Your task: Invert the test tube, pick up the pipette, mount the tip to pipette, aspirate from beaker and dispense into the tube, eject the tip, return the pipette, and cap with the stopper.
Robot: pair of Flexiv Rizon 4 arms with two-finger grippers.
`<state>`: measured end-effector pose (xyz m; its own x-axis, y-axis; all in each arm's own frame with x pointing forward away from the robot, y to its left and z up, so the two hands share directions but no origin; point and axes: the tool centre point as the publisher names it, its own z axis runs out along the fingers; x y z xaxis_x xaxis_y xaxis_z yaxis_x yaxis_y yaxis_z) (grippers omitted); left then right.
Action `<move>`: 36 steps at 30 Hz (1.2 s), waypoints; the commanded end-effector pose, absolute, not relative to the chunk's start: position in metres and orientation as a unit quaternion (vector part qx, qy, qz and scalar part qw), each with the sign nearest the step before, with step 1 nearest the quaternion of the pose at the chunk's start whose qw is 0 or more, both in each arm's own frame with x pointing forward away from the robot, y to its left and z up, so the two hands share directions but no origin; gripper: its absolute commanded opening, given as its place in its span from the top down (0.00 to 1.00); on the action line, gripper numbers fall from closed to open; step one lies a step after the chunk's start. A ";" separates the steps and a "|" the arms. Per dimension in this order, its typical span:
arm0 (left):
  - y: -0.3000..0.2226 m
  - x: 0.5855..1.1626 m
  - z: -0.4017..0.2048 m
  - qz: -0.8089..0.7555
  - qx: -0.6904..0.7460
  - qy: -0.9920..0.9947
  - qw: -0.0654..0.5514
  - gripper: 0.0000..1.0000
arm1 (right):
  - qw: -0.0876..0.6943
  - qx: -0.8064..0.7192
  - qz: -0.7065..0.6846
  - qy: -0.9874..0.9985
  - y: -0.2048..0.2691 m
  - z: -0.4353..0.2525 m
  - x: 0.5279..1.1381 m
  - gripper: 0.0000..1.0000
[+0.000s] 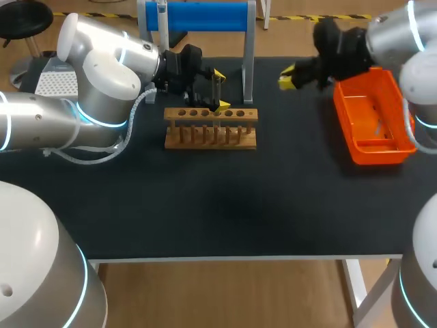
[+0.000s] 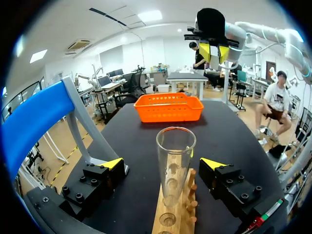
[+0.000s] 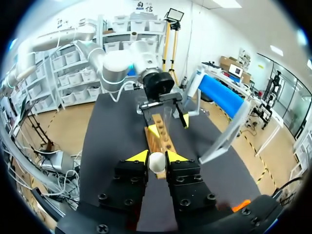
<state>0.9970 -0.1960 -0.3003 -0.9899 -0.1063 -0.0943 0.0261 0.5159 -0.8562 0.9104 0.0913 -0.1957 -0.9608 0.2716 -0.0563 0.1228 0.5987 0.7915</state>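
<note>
Left gripper (image 2: 163, 165) open, straddling the test tube (image 2: 175, 158). The tube stands mouth-up in the wooden rack (image 2: 170, 214), touching neither finger and nearer one than the other. Risk: the near finger lands first, tilting the tube or dragging the rack. Right gripper (image 3: 157, 157) pinches the white stopper (image 3: 157, 163) above the table, beside the orange basket (image 1: 372, 119). A weak pinch drops it.

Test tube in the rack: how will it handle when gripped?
Clear and thin-walled, the test tube looks like glass: probably light, fragile and slippery. It is tall, narrow and stands upright in the wooden rack, so a sideways push would likely tilt it in its hole rather than slide it. Round: loose on the table, it would probably roll.
</note>
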 end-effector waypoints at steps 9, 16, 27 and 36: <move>-0.196 0.997 -0.301 -0.492 -0.023 0.868 0.067 0.00 | 0.062 0.076 0.405 0.909 0.168 -0.198 0.960 1.00; -0.196 0.997 -0.301 -0.492 -0.023 0.868 0.067 0.00 | 0.059 0.066 0.401 0.912 0.193 -0.199 0.968 1.00; -0.196 0.997 -0.301 -0.492 -0.023 0.868 0.067 0.00 | 0.054 0.062 0.400 0.913 0.213 -0.207 0.972 1.00; -0.196 0.997 -0.301 -0.492 -0.023 0.868 0.067 0.00 | 0.052 0.065 0.402 0.912 0.216 -0.211 0.971 1.00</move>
<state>0.9970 -0.1960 -0.3003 -0.9898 -0.1064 -0.0943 0.0261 0.5159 -0.8562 0.9710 0.2150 -0.2103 -0.9863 0.1594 -0.0425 0.0758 0.6669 0.7413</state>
